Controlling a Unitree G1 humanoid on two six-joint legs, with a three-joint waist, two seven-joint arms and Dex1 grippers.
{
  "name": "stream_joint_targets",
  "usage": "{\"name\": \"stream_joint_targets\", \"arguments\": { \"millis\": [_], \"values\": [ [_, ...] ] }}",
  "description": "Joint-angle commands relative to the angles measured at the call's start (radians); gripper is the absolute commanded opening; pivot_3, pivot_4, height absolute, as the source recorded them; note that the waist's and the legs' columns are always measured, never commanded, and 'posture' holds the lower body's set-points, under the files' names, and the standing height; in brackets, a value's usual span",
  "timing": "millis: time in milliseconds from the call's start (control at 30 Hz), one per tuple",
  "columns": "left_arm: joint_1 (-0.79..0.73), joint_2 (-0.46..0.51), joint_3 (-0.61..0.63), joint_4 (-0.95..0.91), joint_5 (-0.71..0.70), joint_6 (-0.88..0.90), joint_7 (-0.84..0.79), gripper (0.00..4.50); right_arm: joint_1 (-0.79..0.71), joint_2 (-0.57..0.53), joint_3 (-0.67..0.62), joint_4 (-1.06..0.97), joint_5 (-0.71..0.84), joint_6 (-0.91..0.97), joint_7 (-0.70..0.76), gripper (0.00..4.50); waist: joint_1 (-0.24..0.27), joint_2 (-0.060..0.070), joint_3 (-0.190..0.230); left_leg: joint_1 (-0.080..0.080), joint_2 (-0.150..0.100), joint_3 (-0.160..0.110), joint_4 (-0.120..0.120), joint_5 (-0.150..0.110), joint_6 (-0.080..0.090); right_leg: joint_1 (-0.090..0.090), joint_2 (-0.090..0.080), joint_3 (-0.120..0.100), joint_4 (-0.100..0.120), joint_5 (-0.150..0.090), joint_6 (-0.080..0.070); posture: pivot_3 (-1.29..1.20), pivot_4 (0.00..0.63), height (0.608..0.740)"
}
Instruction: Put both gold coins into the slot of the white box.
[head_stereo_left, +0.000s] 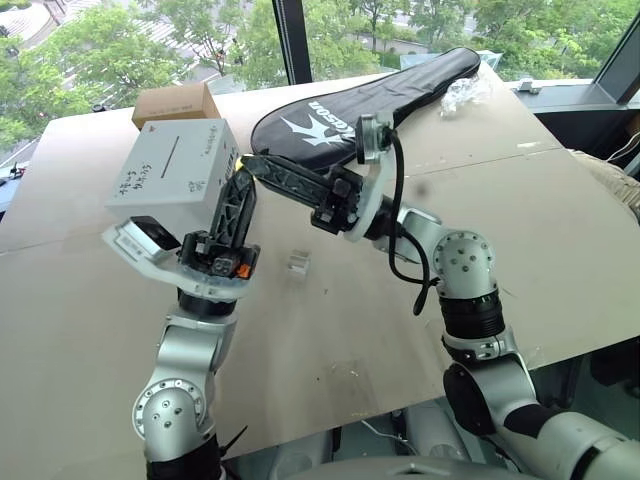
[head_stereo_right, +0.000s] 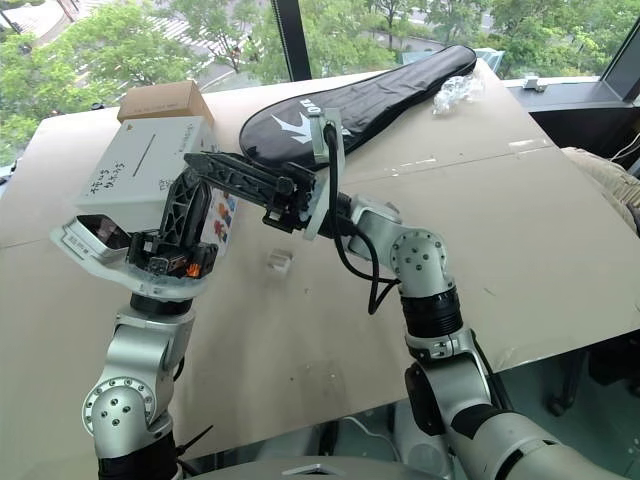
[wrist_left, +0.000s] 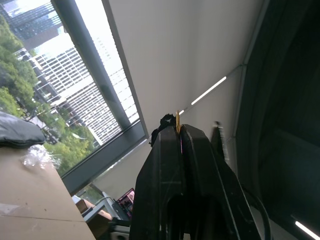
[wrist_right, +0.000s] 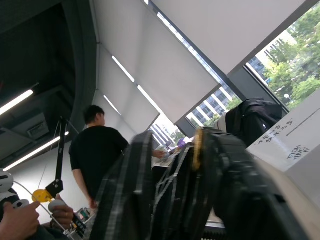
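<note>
Gold coin (wrist_left: 177, 121) pinched edge-on in left gripper (wrist_left: 179, 131); right gripper (head_stereo_left: 250, 163) apart beside it.

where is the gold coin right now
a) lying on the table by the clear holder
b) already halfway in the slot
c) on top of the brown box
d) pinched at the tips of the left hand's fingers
d: in the left wrist view the gold coin stands on edge between the closed tips of the left hand, held up in the air.

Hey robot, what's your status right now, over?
Left gripper shut on small shiny gold coin. Right gripper open beside it. Slot of white cube box clear.
</note>
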Motion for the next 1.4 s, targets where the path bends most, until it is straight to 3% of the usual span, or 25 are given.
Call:
{"name": "stream_joint_targets", "arguments": {
  "millis": [33, 233, 333, 500, 900, 1200, 1400],
  "values": [
    [-0.068, 0.072, 0.083, -0.025, 0.081, -0.061, 0.064, 0.00, -0.045, 0.022, -0.033, 0.012, -0.093, -0.102, -0.055, 3.72, 0.001, 0.000, 0.000, 0.000, 0.000, 0.000, 0.000, 0.000, 0.000, 0.000, 0.000, 0.000, 0.000, 0.000, 0.000, 0.00, 0.150, 0.740],
    [-0.219, 0.371, 0.156, 0.093, 0.429, 0.016, 0.306, 0.00, -0.077, -0.193, 0.068, 0.026, -0.402, -0.283, 0.105, 3.72, 0.005, 0.000, 0.000, 0.000, -0.001, 0.000, 0.000, 0.000, 0.000, 0.000, 0.000, -0.002, 0.000, 0.000, 0.000, 0.00, 0.150, 0.740],
    [-0.272, 0.630, 0.185, 0.160, 0.586, 0.209, 0.441, 0.00, -0.117, -0.338, 0.108, 0.021, -0.541, -0.382, 0.233, 3.72, -0.003, -0.001, 0.001, -0.001, -0.001, 0.000, -0.001, 0.000, 0.000, -0.001, 0.000, -0.001, -0.001, 0.000, 0.000, 0.00, 0.150, 0.740],
    [-0.302, 0.754, 0.201, 0.165, 0.611, 0.399, 0.495, 0.00, -0.120, -0.417, 0.118, -0.002, -0.592, -0.482, 0.389, 3.72, -0.008, 0.000, 0.001, -0.002, -0.001, 0.000, -0.005, 0.000, 0.000, -0.007, 0.000, -0.001, -0.002, 0.000, 0.000, 0.00, 0.150, 0.740],
    [-0.351, 0.718, 0.179, 0.127, 0.644, 0.673, 0.556, 0.00, -0.121, -0.391, 0.086, -0.015, -0.569, -0.490, 0.469, 3.72, -0.015, 0.000, 0.001, -0.005, -0.002, -0.003, -0.004, 0.000, 0.000, -0.009, -0.002, -0.002, -0.001, 0.000, 0.000, 0.00, 0.150, 0.740],
    [-0.371, 0.642, 0.210, 0.132, 0.672, 0.725, 0.530, 0.00, -0.121, -0.377, 0.079, -0.008, -0.577, -0.496, 0.476, 3.72, -0.015, 0.000, 0.001, -0.005, -0.002, -0.003, -0.003, 0.000, 0.000, -0.009, -0.002, -0.003, -0.001, 0.001, 0.000, 0.00, 0.150, 0.740],
    [-0.402, 0.634, 0.203, 0.142, 0.747, 0.677, 0.482, 2.74, -0.114, -0.373, 0.073, -0.013, -0.578, -0.496, 0.477, 3.78, -0.013, 0.000, 0.001, -0.005, -0.002, -0.003, -0.002, 0.000, 0.000, -0.008, -0.002, -0.003, 0.000, 0.001, 0.000, 0.00, 0.150, 0.740]
  ]
}}
